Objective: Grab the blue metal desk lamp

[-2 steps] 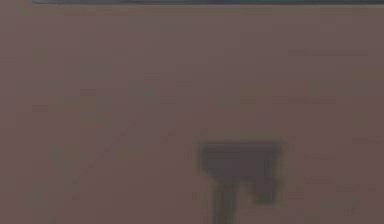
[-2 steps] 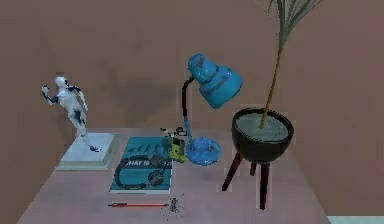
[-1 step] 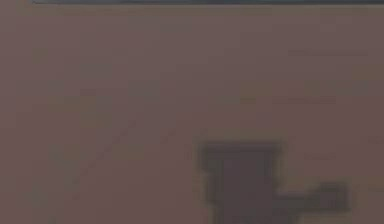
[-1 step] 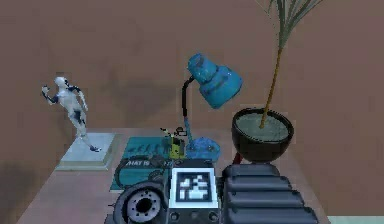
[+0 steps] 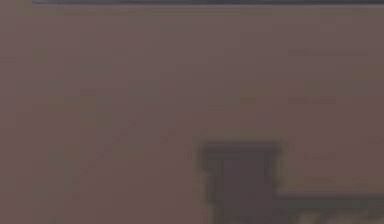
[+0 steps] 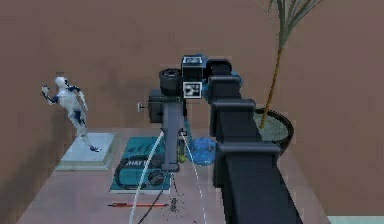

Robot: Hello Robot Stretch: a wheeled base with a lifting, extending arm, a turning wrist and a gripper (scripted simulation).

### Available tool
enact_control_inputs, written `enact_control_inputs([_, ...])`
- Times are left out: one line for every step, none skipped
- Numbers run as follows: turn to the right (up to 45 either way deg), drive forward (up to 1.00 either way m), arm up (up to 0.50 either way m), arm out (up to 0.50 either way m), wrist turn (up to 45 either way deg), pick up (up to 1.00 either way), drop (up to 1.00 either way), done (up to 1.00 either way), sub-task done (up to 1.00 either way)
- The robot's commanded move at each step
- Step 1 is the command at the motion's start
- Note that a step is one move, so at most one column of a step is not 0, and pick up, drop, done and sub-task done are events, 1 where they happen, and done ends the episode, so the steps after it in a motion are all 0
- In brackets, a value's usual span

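1. You have one table (image 6: 95, 195), brown-topped.
2. White statue (image 6: 68, 105) on a pale slab (image 6: 88, 152), far left.
3. Teal book (image 6: 138, 165), flat, just beside the slab.
4. Red pen (image 6: 138, 204), near edge.
5. Small blue bowl-like thing (image 6: 203, 151), mid-table.
6. Dark plant pot (image 6: 277, 128), right.

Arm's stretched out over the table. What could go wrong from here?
1. The hand hangs near the white human figurine on its pale base; a sideways swing could topple it.
2. The small blue see-through object, perhaps the lamp, lies right beside the dark square arm, which might shove it away.
3. The dark round plant pot stands close on the arm's other side and could be bumped.
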Motion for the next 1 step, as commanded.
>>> enact_control_inputs([0.0, 0.00, 0.00, 0.00, 45.0, 0.00, 0.00, 0.00, 0.00])
